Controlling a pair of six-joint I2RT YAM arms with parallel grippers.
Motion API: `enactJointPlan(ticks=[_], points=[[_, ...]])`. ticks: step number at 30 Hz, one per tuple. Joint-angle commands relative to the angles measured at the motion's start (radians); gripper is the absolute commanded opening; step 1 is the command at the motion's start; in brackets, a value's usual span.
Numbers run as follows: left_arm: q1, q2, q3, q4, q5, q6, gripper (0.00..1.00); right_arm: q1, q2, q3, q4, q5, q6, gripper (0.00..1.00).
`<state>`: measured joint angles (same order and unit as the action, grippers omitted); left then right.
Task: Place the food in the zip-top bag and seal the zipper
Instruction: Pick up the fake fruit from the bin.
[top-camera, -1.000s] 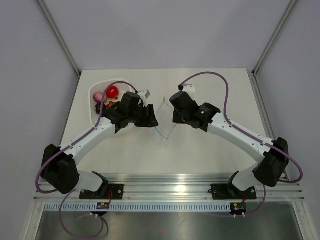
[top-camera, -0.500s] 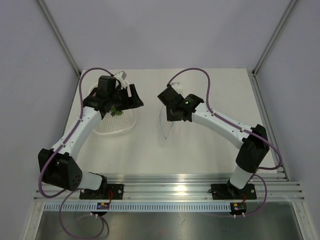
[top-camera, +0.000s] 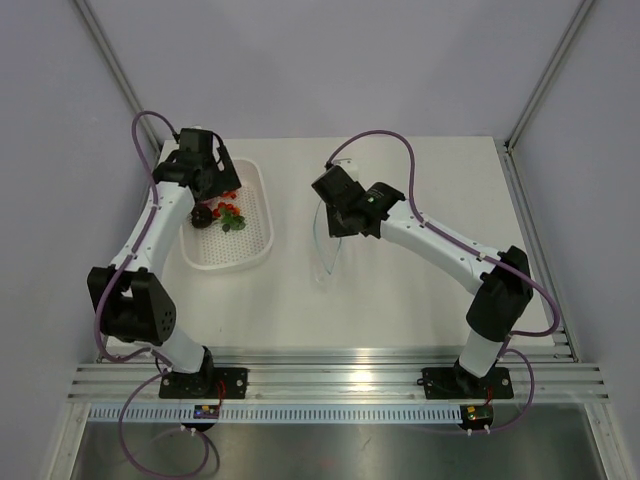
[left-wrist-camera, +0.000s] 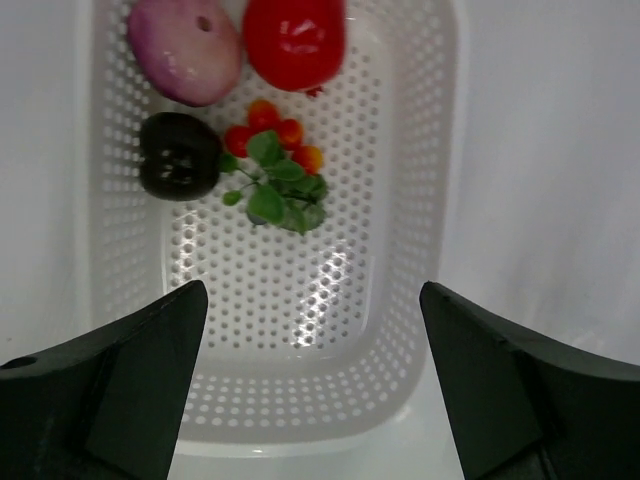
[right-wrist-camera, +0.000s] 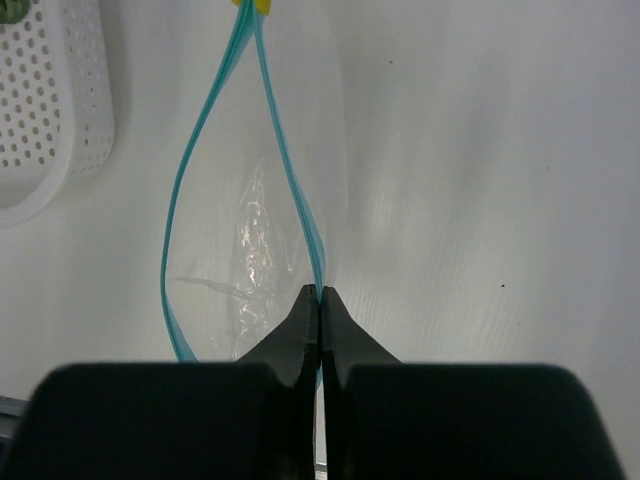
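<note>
Left pincer (left-wrist-camera: 312, 300) hangs spread wide and empty over the white perforated plastic basket (left-wrist-camera: 425, 150) at the far-left corner of the white worktop (top-camera: 400, 290). Only its wrist view shows the pink roundish toy (left-wrist-camera: 185, 50) and red roundish toy (left-wrist-camera: 295, 40) beside the green leafy sprig (left-wrist-camera: 280, 185). Right pincer (right-wrist-camera: 320, 297) clamps the light blue zipper strip (right-wrist-camera: 185, 190) of the clear plastic bag (right-wrist-camera: 250, 240) mid-worktop, a grip hidden from overhead. Pale grey walls surround.

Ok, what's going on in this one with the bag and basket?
The right gripper is shut on the zipper of the zip-top bag, holding its mouth open. The left gripper hovers open above the white basket, where the pink piece, red piece, green leafy piece and a dark piece lie. No food shows in the bag.
</note>
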<state>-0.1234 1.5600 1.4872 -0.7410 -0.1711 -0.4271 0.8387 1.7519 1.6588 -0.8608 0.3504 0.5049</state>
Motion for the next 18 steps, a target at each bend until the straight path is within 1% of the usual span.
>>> enactJointPlan(ticks=[1,3,4,6,7,9,12,16,18], points=[[0.019,0.057,0.039,-0.005,-0.259,-0.027,0.91,-0.010,-0.009,0.036,0.043,-0.017,-0.025,0.00],[0.045,0.115,0.059,-0.003,-0.269,-0.051,0.90,-0.009,-0.006,0.038,0.052,-0.027,-0.025,0.00],[0.083,0.141,0.076,-0.009,-0.233,-0.062,0.90,-0.010,-0.006,0.038,0.054,-0.036,-0.023,0.00],[0.119,0.211,0.159,-0.073,-0.199,-0.097,0.89,-0.010,-0.005,0.038,0.060,-0.044,-0.020,0.00],[0.122,0.259,0.172,-0.078,-0.185,-0.098,0.88,-0.009,-0.005,0.033,0.063,-0.050,-0.020,0.00],[0.145,0.293,0.188,-0.064,-0.180,-0.076,0.87,-0.010,-0.008,0.027,0.068,-0.057,-0.017,0.00],[0.149,0.334,0.196,-0.035,-0.173,-0.049,0.85,-0.010,-0.012,0.015,0.074,-0.057,-0.014,0.00],[0.159,0.403,0.211,-0.043,-0.156,-0.035,0.79,-0.009,-0.014,-0.001,0.078,-0.057,-0.009,0.00],[0.163,0.420,0.200,-0.034,-0.150,-0.038,0.79,-0.010,-0.015,-0.013,0.083,-0.063,-0.005,0.00]])
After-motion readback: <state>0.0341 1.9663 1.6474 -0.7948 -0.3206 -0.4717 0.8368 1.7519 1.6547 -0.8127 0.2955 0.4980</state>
